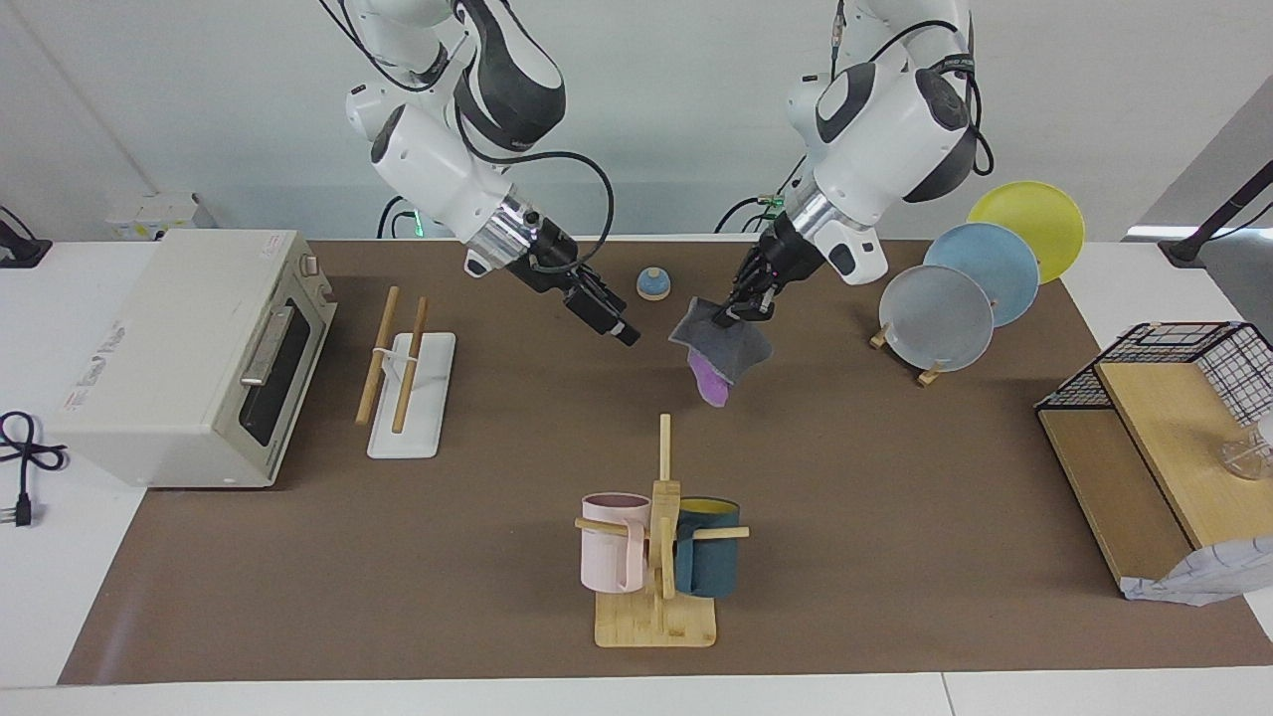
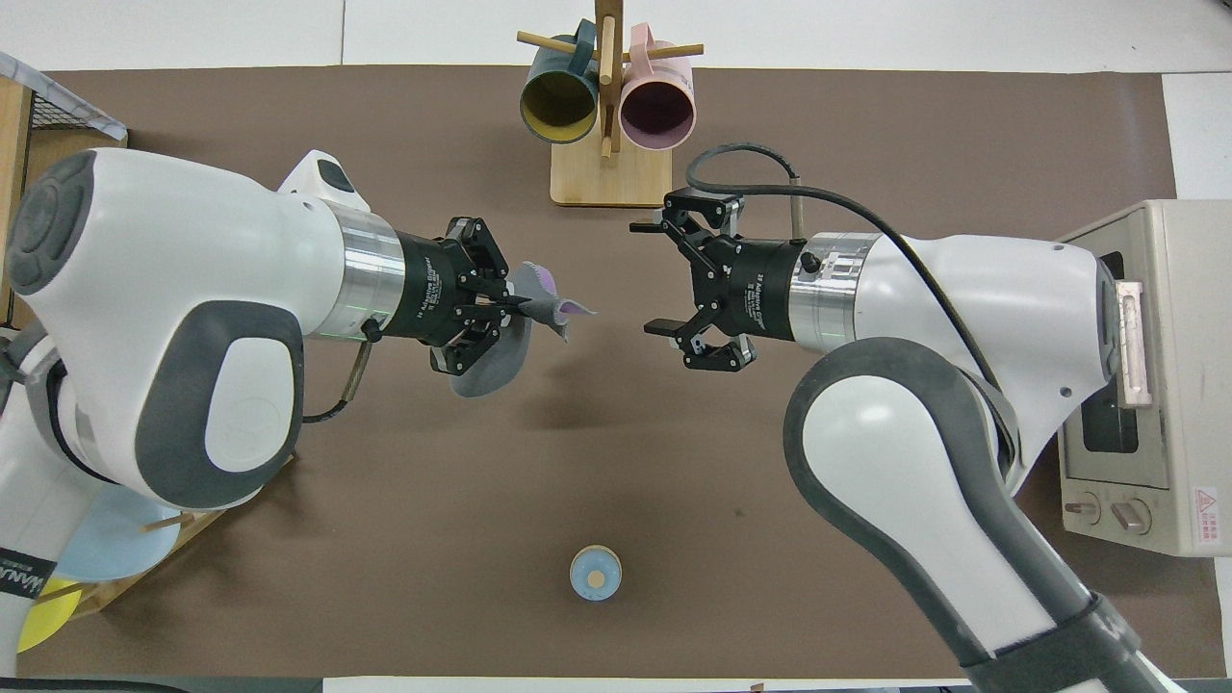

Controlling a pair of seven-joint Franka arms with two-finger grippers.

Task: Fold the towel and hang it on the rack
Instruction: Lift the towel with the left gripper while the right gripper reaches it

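My left gripper (image 1: pixel 744 308) is shut on the towel (image 1: pixel 726 346) and holds it up over the middle of the table. The towel hangs crumpled, dark grey face outward, with a purple corner at its bottom. In the overhead view the left gripper (image 2: pixel 508 306) pinches the towel (image 2: pixel 486 371) at an edge. My right gripper (image 1: pixel 619 326) is open and empty in the air beside the towel, a short gap away, and its jaws face the towel in the overhead view (image 2: pixel 656 279). The rack (image 1: pixel 410 383) lies toward the right arm's end, beside the toaster oven. My right arm hides it in the overhead view.
A toaster oven (image 1: pixel 189 358) stands at the right arm's end. A mug tree (image 1: pixel 658 537) with two mugs stands farther from the robots. A small blue knob-topped object (image 1: pixel 652 284) sits near the robots. A plate stand (image 1: pixel 940 318) and a wire-basket shelf (image 1: pixel 1164 418) are at the left arm's end.
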